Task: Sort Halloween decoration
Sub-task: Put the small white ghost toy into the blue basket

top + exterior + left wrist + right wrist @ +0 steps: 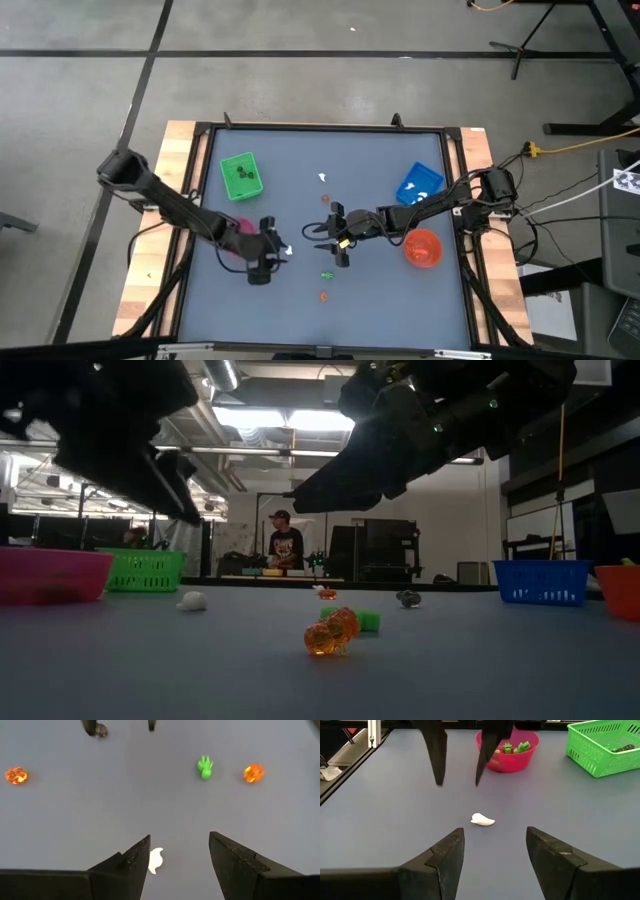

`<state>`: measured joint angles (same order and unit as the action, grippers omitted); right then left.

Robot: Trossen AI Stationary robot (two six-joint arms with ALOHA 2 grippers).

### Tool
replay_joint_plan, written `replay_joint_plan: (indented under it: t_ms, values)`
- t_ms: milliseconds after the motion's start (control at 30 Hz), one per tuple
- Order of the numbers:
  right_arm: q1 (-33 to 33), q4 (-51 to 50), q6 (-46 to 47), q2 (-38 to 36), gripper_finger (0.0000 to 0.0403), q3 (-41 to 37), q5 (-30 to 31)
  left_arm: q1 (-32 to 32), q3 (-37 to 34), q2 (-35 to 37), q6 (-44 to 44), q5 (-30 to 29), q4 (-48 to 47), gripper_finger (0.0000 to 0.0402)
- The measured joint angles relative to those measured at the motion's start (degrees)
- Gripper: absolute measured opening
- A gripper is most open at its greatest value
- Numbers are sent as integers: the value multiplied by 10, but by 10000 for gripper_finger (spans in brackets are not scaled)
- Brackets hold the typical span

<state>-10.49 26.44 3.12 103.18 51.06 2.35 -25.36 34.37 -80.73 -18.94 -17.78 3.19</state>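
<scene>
The Halloween decoration is tiny figures scattered on the grey table. A white one (156, 860) (483, 820) (191, 600) lies flat just ahead of my left gripper (177, 855) (276, 256), which is open and held above the table. My right gripper (495, 850) (340, 252) faces it from the table's right, open and raised too. A green figure (205, 767) (366, 620), two orange ones (253, 772) (16, 775) and a dark one (101, 731) (408, 598) lie on the table near the right gripper.
The pink bowl (507, 751) holds green figures and sits under my left arm. The green tray (240, 175) holds dark figures. The blue tray (420, 183) and orange bowl (422, 248) stand on the right. More small figures (322, 178) lie toward the far side. A person (286, 545) is in the room behind.
</scene>
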Motion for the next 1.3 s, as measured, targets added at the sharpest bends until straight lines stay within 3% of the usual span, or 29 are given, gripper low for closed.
replay_joint_plan:
  t_ms: [533, 1300]
  values:
    - [0, 0, 0, 0, 214, 0, 0, -6, 0, -125, 17, -71, 44, 186]
    - [0, 0, 0, 0, 214, 0, 0, 7, 1, -156, -51, -81, 56, 186]
